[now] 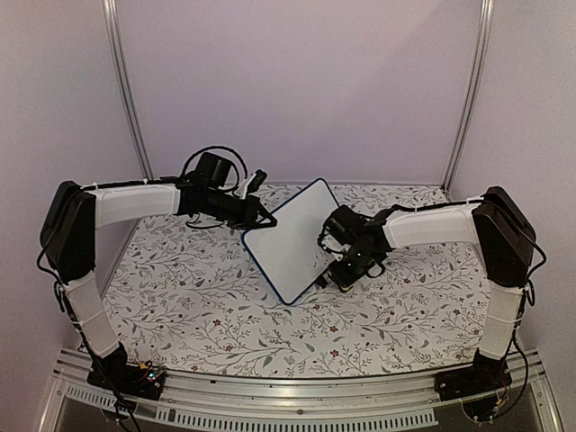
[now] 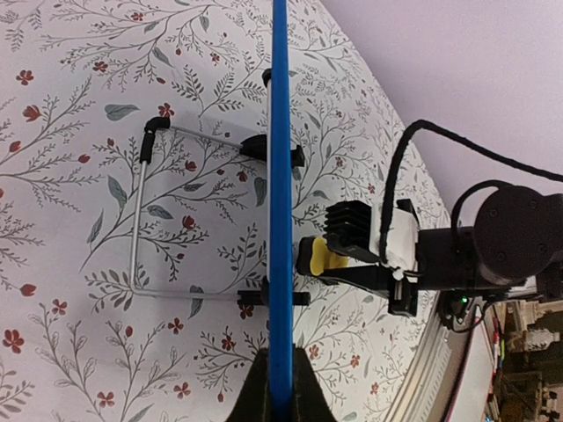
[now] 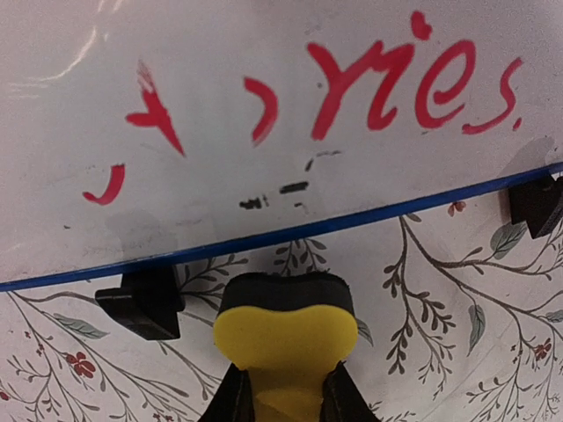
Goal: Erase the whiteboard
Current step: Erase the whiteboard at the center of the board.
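The whiteboard (image 1: 290, 238) stands tilted in the middle of the table, and in the left wrist view I see it edge-on as a blue strip (image 2: 281, 176). My left gripper (image 2: 281, 387) is shut on its blue rim at the upper-left edge (image 1: 261, 219). In the right wrist view the board's face (image 3: 264, 70) carries partly wiped red writing (image 3: 396, 83) and a few dark specks. My right gripper (image 3: 286, 400) is shut on a yellow sponge eraser (image 3: 286, 330) with a black pad. The eraser sits just below the board's lower edge, apart from it (image 2: 318, 256).
Behind the board a wire stand (image 2: 141, 211) rests on the floral tablecloth (image 1: 198, 306). Two black feet (image 3: 141, 303) (image 3: 538, 207) sit under the lower edge. A metal rail (image 1: 297, 396) runs along the near edge, with frame posts (image 1: 126, 90) at the back.
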Available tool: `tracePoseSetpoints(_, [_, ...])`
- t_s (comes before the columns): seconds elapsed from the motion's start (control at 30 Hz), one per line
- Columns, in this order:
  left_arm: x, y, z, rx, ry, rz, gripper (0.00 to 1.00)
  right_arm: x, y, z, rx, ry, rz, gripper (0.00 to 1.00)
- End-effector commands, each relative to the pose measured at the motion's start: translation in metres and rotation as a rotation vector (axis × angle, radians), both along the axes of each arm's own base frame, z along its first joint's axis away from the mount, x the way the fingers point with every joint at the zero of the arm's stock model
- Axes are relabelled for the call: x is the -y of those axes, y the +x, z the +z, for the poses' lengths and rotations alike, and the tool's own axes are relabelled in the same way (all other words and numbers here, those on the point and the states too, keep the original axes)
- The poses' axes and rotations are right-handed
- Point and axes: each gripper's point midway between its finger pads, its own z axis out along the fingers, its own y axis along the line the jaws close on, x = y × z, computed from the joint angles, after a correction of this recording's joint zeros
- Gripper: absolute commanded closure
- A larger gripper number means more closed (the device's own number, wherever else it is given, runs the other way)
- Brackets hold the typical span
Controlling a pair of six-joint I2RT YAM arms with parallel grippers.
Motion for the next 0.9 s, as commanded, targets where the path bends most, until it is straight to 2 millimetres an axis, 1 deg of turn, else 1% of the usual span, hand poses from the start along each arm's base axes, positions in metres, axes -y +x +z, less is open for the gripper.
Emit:
tracePoseSetpoints(0.0, [0.006, -0.010, -0.007, 0.004, 0.034, -0.040, 1.00, -0.007, 0.007, 0.025, 0.033, 0.063, -0.017, 0.80])
tracePoseSetpoints(0.2, [0.006, -0.010, -0.008, 0.004, 0.038, -0.039, 1.00, -0.041, 0.039, 0.079, 0.153, 0.182, 0.003, 0.80])
tracePoseSetpoints(0.27, [0.005, -0.010, -0.008, 0.007, 0.041, -0.036, 1.00, -0.049, 0.045, 0.083, 0.161, 0.191, 0.013, 0.80])
tracePoseSetpoints(0.33, [0.004, -0.010, -0.008, 0.009, 0.043, -0.036, 1.00, -0.053, 0.049, 0.076, 0.150, 0.173, 0.017, 0.80])
tracePoseSetpoints(0.47, [0.004, -0.009, -0.007, 0.012, 0.043, -0.036, 1.00, -0.050, 0.045, 0.046, 0.098, 0.126, 0.017, 0.80])
tracePoseSetpoints(0.6, [0.005, -0.010, -0.008, 0.006, 0.040, -0.038, 1.00, -0.036, 0.031, 0.023, 0.047, 0.086, 0.011, 0.80])
tracePoseSetpoints(0.73, [0.006, -0.011, -0.008, 0.003, 0.035, -0.042, 1.00, -0.025, 0.011, 0.010, -0.008, 0.085, 0.011, 0.80])
tracePoseSetpoints(0.87, [0.006, -0.010, -0.009, -0.001, 0.037, -0.040, 1.00, -0.011, -0.002, 0.001, -0.031, 0.061, 0.000, 0.80])
